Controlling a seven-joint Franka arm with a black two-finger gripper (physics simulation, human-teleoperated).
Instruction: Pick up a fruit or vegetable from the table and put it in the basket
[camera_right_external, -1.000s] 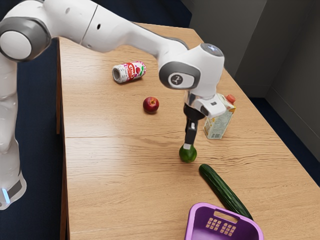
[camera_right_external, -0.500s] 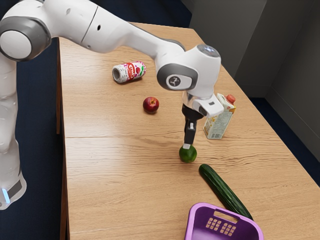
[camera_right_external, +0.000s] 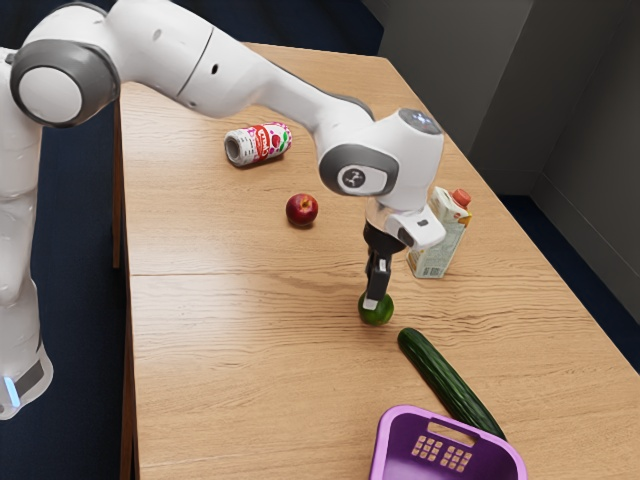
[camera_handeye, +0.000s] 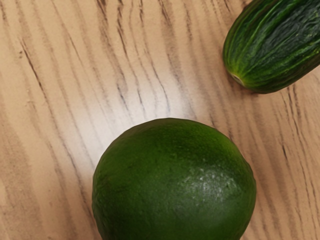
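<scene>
In the exterior view, a table runs from the top of the frame to the bottom. In its upper left part, a can lies on its side. Below and slightly right of it, left of the frame's centre, is an apple. Right of centre stands a carton, near the table's right edge. Between apple and carton, but lower than both — just below the frame's centre — rests a lime or avocado. A cucumber slants from just beside it toward the lower right, its lower end at the basket — cut off by the frame's bottom edge.
</scene>
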